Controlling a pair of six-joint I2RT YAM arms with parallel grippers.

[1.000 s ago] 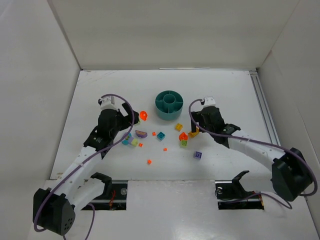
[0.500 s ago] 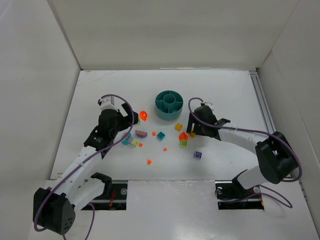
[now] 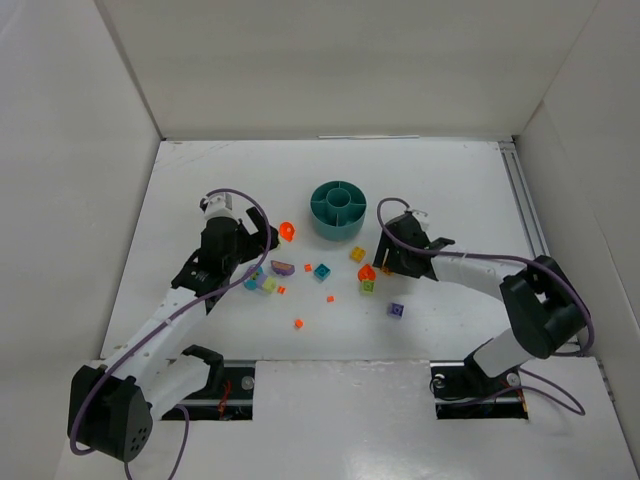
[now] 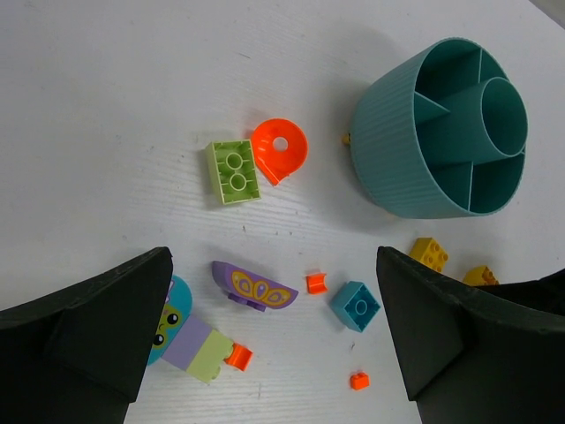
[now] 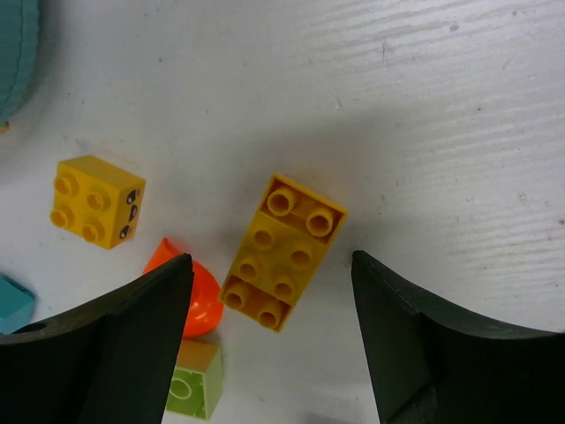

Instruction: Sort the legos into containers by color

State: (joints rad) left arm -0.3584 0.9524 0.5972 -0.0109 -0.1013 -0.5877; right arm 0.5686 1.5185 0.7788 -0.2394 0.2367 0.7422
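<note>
Legos (image 3: 298, 323) lie scattered on the white tabletop (image 3: 470, 200) nearest you, where your right gripper (image 5: 272, 265) stands open astride a long yellow brick (image 5: 281, 252) and your left gripper (image 4: 274, 265) hangs open over a purple piece (image 4: 254, 287), while the round teal dish (image 4: 388, 150) sits just beyond them, an orange disc (image 4: 280, 150) beside it.

Bright, even light from overhead; the white surface (image 3: 450, 180) nearly washes out in the top view, with shadows short and soft. Both wrist views are sharp on bricks (image 4: 234, 172) and surface grain. The fingers (image 4: 88, 327) of my left claw (image 4: 272, 265) read dark and featureless; a soft grey shadow lies by the yellow brick (image 5: 281, 252).
</note>
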